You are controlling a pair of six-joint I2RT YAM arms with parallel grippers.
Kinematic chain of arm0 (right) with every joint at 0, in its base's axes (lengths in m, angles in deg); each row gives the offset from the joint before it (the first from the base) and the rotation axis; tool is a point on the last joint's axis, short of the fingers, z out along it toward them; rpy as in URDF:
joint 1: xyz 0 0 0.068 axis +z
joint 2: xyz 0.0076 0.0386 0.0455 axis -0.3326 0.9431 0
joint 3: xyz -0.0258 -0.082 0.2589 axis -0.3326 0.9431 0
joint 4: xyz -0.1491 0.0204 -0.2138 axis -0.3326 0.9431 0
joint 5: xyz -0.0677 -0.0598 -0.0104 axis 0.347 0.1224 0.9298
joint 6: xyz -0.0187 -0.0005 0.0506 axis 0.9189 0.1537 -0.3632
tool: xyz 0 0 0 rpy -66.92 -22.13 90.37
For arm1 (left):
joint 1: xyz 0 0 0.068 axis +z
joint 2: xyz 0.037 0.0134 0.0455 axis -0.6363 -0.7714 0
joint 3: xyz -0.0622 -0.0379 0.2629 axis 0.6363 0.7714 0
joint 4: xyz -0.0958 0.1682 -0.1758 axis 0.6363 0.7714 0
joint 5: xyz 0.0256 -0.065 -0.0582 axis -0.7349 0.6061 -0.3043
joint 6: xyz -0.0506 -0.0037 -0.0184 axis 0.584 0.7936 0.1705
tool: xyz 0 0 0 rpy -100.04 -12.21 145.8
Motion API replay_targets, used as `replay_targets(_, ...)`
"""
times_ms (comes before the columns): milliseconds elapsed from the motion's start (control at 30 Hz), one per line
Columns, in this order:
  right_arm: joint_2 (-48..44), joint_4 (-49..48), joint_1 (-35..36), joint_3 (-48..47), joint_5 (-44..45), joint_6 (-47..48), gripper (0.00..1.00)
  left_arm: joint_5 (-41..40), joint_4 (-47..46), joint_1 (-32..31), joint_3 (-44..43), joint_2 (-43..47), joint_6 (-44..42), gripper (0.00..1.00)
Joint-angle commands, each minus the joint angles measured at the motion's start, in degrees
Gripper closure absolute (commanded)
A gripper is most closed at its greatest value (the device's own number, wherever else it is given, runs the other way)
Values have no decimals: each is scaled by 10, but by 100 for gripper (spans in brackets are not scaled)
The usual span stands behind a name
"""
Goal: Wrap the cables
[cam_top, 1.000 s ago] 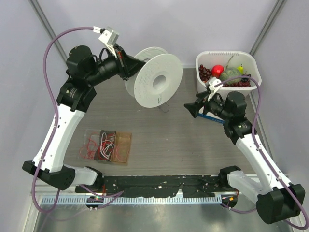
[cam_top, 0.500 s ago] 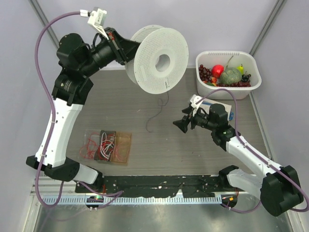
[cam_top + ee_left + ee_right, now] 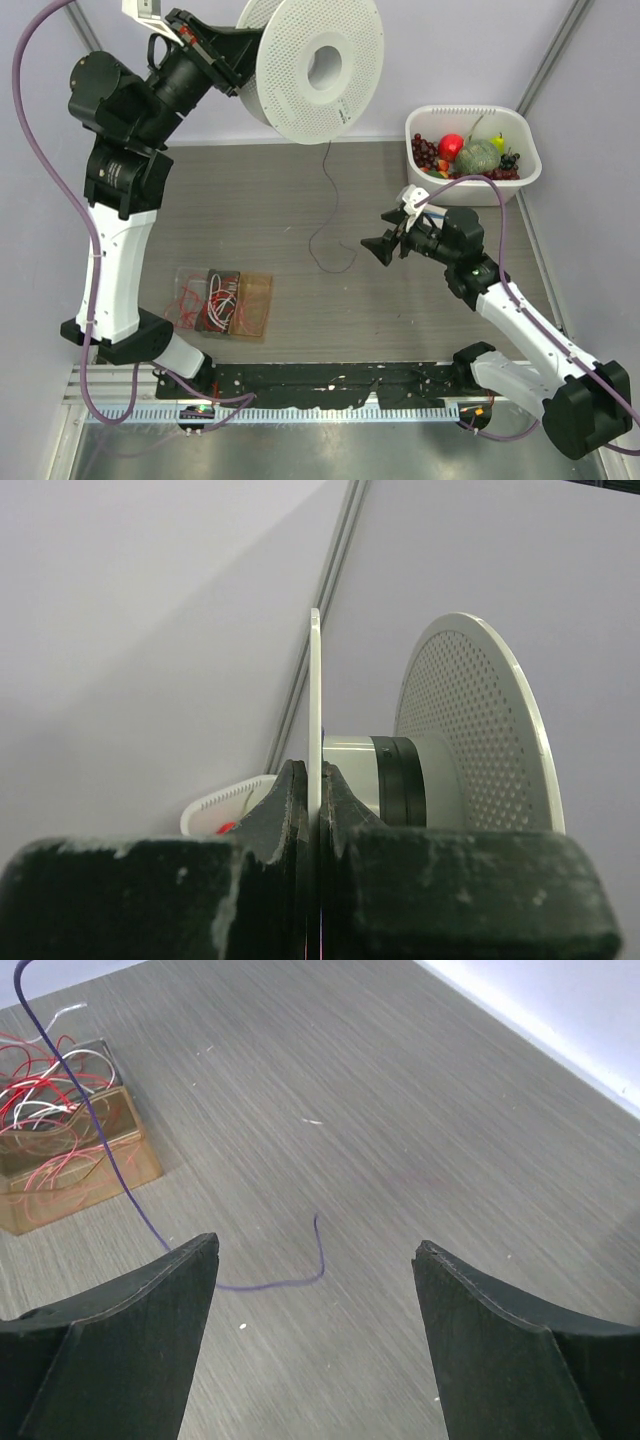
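While the left gripper (image 3: 313, 780) holds the white spool (image 3: 315, 65) high, its thin dark wire (image 3: 331, 190) hangs loose to the table (image 3: 420, 320).

The wire drops from under the spool, and its tail curls on the wood just ahead of the right gripper (image 3: 315, 1260), whose jaws are spread wide around nothing. The left jaws pinch the edge of one perforated flange, probably lifting the spool so the slack hangs free to be caught. Only a narrow dark band sits on the hub. A clear tray of red and white wires (image 3: 258, 300) lies well to the left, and a white tub of toy fruit (image 3: 480, 192) stands far right. Nothing blocks the tail.
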Motion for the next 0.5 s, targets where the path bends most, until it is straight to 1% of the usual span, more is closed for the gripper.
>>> replay_targets(0,-16,37,2,-2,-12,-2,16,-26,-77,0,-10,8,14,100)
replay_targets(167,-9,28,5,21,-37,35,15,-32,-88,0,-15,4,21,100)
replay_targets(233,-2,25,9,25,-45,70,15,-33,-91,0,-15,3,21,100)
replay_targets(333,5,22,19,33,-34,99,15,-42,-94,0,-15,3,18,100)
replay_targets(467,-8,30,48,39,-12,116,16,-57,-94,0,-14,7,16,100)
